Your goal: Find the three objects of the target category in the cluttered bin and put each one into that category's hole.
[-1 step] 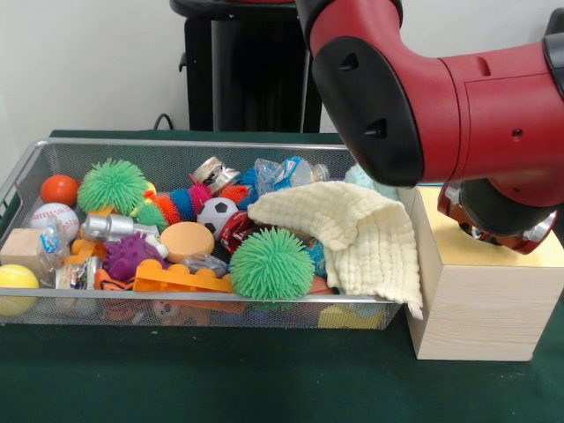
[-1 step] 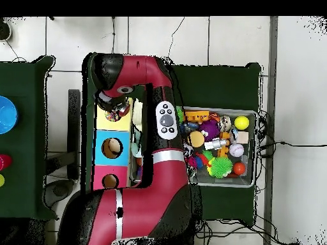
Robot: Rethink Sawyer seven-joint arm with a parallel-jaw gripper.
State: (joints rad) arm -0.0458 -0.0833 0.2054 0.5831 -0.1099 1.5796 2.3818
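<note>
Two green spiky balls (image 1: 271, 263) lay in the wire bin (image 1: 176, 152); the hand (image 1: 496, 218) hovered over the wooden box (image 1: 480, 304), grip state unclear.

A blue bowl (image 2: 5, 115) sits on the side table (image 2: 25, 191)

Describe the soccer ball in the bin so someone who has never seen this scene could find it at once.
Look in the wire mesh bin in the front view, near its middle, just left of the pale yellow cloth. The mini soccer ball sits behind the orange disc; it alone is white with black patches.
</note>
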